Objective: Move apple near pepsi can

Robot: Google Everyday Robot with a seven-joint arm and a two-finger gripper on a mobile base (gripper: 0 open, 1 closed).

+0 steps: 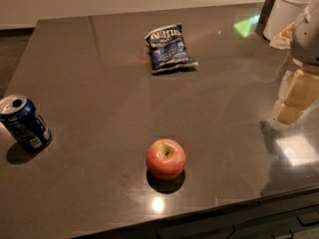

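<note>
- Apple (165, 158): sits on the table (99, 73) close to the near edge, about mid-width, stem dimple up, touching nothing.
- Can (24, 122): stands at the left edge, leaning a little, well apart from the apple.
- Gripper (295, 101): hangs at the right edge of the scene, above the table and well apart from the apple. Nothing is seen in its grasp. Whether it is released or clenched cannot be told.
- Bag (169, 49): lies toward the far side, off the line between apple and can (no obstruction expected). A white tub (294, 9) stands in the far right corner.
- Step in hand, as judged: the reach toward the apple. No grasp is made and the apple is untouched.
- Next move calls for: travel left and nearer until the gripper is over the apple, a descent, and a grip across its widest part, since a round fruit may roll. Then a carry left, setting it down just beside the can without knocking it.
</note>
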